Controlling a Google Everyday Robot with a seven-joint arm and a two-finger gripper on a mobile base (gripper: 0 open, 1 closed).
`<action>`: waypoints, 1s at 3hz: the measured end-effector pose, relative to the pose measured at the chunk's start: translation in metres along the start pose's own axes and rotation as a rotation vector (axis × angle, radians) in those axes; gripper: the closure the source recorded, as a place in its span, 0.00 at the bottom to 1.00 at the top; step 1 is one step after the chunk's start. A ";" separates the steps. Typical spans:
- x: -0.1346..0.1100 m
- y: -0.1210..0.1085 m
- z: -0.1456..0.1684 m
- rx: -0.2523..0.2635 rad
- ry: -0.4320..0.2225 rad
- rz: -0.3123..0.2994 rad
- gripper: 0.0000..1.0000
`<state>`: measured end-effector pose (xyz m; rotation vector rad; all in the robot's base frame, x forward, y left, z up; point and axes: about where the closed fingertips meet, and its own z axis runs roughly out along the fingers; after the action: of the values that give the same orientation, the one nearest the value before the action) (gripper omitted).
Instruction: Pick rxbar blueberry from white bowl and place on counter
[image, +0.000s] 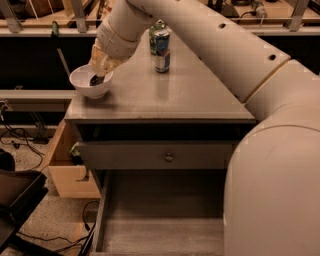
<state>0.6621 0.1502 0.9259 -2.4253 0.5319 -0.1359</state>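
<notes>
lying just under gripper (102, 71): rxbar blueberry (95, 80)

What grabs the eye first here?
The bulky white robot arm fills the right side and sweeps across to the upper left. Its gripper is down in the small round white bowl at the left edge of the flat grey counter, over a dark-wrapped bar. Two drink cans stand further back.

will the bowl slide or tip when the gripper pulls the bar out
Likely stays put, though the bowl looks glossy and small on a smooth counter. It isn't tipping either, though it sits near the counter's edge with the gripper reaching into it.
</notes>
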 end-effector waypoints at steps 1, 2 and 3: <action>0.015 -0.025 -0.011 -0.029 0.030 -0.029 1.00; 0.043 -0.050 -0.036 -0.020 0.093 -0.004 1.00; 0.072 -0.055 -0.087 0.046 0.184 0.077 1.00</action>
<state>0.7269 0.1100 1.0262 -2.3567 0.6959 -0.3370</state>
